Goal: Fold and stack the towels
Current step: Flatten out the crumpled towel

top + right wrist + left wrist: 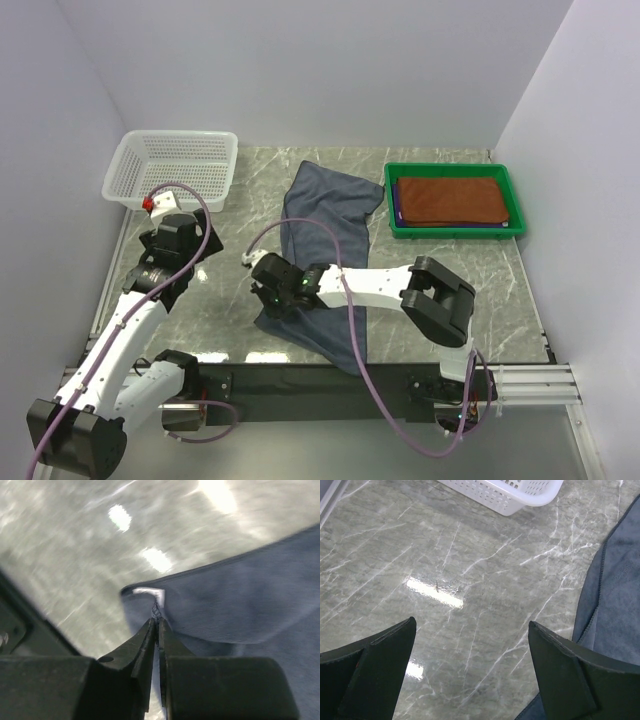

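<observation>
A grey-blue towel (325, 215) lies rumpled down the middle of the marble table, its near end hanging over the front edge. My right gripper (268, 287) is shut on the towel's near left corner (156, 611), by its white tag, and holds it just above the table. The towel's edge also shows in the left wrist view (615, 595). A folded rust-brown towel (449, 199) lies in the green tray (455, 231) on top of a blue one. My left gripper (470, 630) is open and empty over bare marble, left of the towel.
A white mesh basket (173, 167) stands at the back left corner; it also shows in the left wrist view (505, 492). The green tray sits at the back right. White walls close in the left, back and right sides.
</observation>
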Motion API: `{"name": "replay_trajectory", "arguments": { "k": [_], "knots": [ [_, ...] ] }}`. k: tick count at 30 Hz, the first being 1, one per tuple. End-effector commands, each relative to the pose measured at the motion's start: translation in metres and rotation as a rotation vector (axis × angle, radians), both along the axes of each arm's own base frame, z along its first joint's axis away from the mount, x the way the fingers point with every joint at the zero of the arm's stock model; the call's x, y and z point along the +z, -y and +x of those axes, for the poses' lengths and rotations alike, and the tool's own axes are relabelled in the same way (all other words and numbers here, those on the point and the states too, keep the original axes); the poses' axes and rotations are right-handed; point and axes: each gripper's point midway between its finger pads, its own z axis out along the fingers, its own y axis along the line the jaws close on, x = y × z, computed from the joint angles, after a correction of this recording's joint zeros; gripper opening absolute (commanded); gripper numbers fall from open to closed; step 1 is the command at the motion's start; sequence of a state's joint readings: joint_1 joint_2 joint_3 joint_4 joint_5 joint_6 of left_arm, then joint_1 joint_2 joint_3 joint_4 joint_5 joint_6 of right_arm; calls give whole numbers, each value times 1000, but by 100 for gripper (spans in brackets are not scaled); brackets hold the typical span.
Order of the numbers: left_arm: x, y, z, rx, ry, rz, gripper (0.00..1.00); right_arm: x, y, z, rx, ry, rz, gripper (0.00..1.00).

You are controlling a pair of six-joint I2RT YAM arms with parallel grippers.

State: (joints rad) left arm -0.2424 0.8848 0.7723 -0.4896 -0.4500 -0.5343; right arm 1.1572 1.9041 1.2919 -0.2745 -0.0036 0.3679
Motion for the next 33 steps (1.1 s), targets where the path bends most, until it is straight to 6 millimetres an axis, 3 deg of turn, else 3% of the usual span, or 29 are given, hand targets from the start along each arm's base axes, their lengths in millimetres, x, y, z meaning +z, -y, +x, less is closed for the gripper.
{"name": "replay_trajectory", "arguments": {
  "k": [1,6,8,11,12,14,15,16,17,18,20,21,22,23,25,26,27,28,29,30,31,32,33],
  "knots": [
    [6,0,4,-13,31,7,99,30,-25,-36,205,-24,69,12],
    [3,2,5,-25,18,2,99,40,-31,-108,501,-148,53,15],
    [0,6,6,-42,13,-7,99,45,-31,-129,574,-182,55,29],
    [-3,13,8,-76,5,-30,99,57,-26,-134,612,-164,79,45],
    [-6,15,8,-83,-8,-33,99,72,-24,-129,603,-123,107,49],
    [-4,22,10,-107,-18,-59,99,75,-12,-118,558,-81,95,58],
    [-6,26,12,-118,-33,-72,99,89,-3,-102,497,-41,111,59],
    [-6,30,14,-134,-35,-86,100,90,5,-84,424,4,95,60],
    [-1,40,16,-173,-31,-118,99,81,20,-70,361,13,70,59],
    [1,45,18,-191,-30,-137,98,93,37,-41,246,28,91,59],
    [3,63,26,-258,-47,-193,95,83,71,-3,78,62,58,56],
    [-5,70,31,-271,-78,-212,95,91,85,13,-8,86,75,55],
    [-3,77,37,-288,-77,-230,92,90,111,47,-135,109,63,53],
    [3,86,43,-311,-70,-245,91,85,125,61,-195,121,56,52],
    [-9,100,56,-332,-121,-264,88,87,159,100,-357,139,61,48],
    [1,111,66,-355,-103,-271,87,89,164,112,-390,148,78,47],
    [-12,119,76,-365,-147,-272,86,84,170,121,-419,139,73,45],
    [-14,125,83,-373,-153,-275,76,86,178,137,-460,147,81,42],
    [-3,135,95,-391,-131,-287,67,84,178,146,-470,143,90,39],
    [-21,143,104,-399,-183,-297,59,70,177,151,-475,114,66,31],
    [-22,150,110,-413,-195,-311,48,71,174,159,-476,104,78,28],
    [-10,161,122,-436,-174,-324,45,68,175,166,-487,99,78,26],
    [-25,168,130,-438,-217,-322,43,53,174,169,-493,74,53,26]
  ]
}}
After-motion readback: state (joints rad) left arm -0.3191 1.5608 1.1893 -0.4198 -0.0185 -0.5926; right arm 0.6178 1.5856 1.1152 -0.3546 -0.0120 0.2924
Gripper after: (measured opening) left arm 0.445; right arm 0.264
